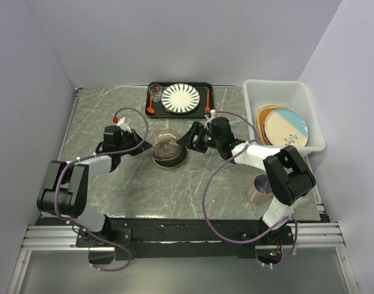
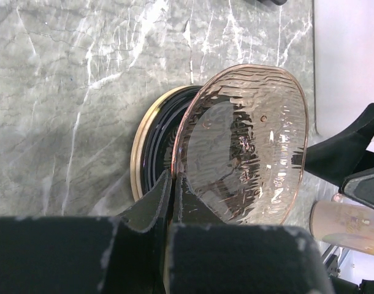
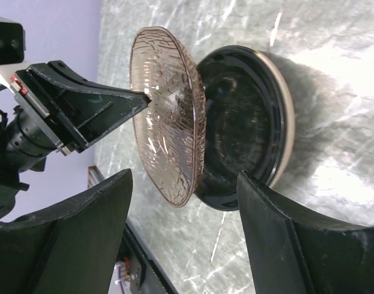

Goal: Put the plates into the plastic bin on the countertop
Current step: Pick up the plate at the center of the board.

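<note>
A grey-green marble-look table filled the walled bay. From above, the left hand was clenched on the rim of a clear, pink-tinted rippled glass plate, tipped up over a black gold-rimmed plate near the table's middle. The right hand faced it from the opposite side, released. The white translucent plastic bin, already holding plates, stood at the right rear, nearer the right arm.

The left wrist view showed the left hand pinching the glass plate at its near rim, with the plate rising away towards the other arm.

From the right wrist, the glass plate stood almost edge-on ahead of the right hand, in line with the gap and touching neither finger. A handover would probably need that hand to advance along the plate's plane.
</note>
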### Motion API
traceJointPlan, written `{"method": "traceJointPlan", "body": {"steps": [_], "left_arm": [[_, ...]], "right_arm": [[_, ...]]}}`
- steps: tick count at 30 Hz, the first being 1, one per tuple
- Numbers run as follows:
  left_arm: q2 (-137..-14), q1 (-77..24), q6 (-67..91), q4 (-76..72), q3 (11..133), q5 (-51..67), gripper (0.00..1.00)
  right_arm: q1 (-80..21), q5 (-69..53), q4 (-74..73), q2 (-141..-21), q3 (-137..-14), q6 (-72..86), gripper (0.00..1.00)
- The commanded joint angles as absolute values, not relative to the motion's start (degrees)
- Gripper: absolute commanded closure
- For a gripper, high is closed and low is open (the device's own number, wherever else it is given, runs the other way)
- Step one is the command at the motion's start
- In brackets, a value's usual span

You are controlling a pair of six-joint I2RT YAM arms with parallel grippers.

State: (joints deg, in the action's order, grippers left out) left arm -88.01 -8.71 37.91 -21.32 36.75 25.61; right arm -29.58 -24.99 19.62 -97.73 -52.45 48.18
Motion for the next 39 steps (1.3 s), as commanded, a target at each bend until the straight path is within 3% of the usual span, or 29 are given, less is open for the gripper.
{"method": "traceJointPlan", "body": {"steps": [1, 8, 10, 12, 16, 22, 23, 27, 30, 33, 34, 37, 39], "left_arm": [[-86.13, -8.79, 36.91, -22.59, 36.21, 26.89, 0.99], [-85.17, -8.88, 37.18, -23.47, 35.77, 28.74, 0.99], [-84.29, -8.96, 37.18, -23.73, 35.51, 29.26, 0.99], [-83.59, -9.05, 37.09, -23.99, 35.42, 29.62, 0.99], [-82.97, -9.32, 36.91, -25.13, 34.89, 30.67, 0.99], [-82.53, -9.49, 36.83, -25.66, 34.63, 31.29, 0.99], [-82.53, -9.58, 36.74, -25.58, 34.63, 31.29, 0.99], [-81.92, -9.58, 36.56, -25.31, 34.54, 30.5, 0.99], [-81.21, -9.58, 36.39, -24.88, 34.28, 29.53, 0.89], [-80.77, -9.58, 36.04, -24.7, 34.19, 28.92, 0.69], [-80.68, -9.58, 35.95, -24.78, 34.1, 28.92, 0.57], [-80.42, -9.58, 35.86, -24.78, 33.93, 28.74, 0.35], [-80.16, -9.58, 35.77, -24.79, 33.84, 28.48, 0.26]], "right_arm": [[-30.67, -26.45, 23.2, -98.88, -53.17, 48.78, 0.25], [-32.43, -27.07, 22.41, -102.03, -56.16, 49.31, 0.3], [-32.87, -27.42, 22.85, -102.83, -56.6, 49.83, 0.36], [-32.96, -28.3, 23.55, -103.8, -56.95, 50.27, 0.43], [-33.22, -29.27, 24.96, -104.68, -57.13, 50.98, 0.67], [-33.31, -29.97, 25.66, -104.42, -56.87, 51.15, 0.86], [-33.22, -30.06, 25.84, -104.41, -56.78, 51.07, 0.99], [-33.13, -29.71, 25.31, -103.8, -56.69, 50.71, 1.0], [-33.22, -29.53, 24.61, -103.27, -56.87, 50.36, 1.0], [-33.22, -29.53, 24.26, -102.75, -56.87, 50.1, 1.0], [-33.22, -29.53, 24.17, -102.48, -57.04, 50.18, 1.0], [-33.22, -29.36, 23.64, -101.96, -57.04, 49.83, 1.0], [-33.14, -29.27, 23.47, -101.69, -56.95, 49.75, 1.0]]}}
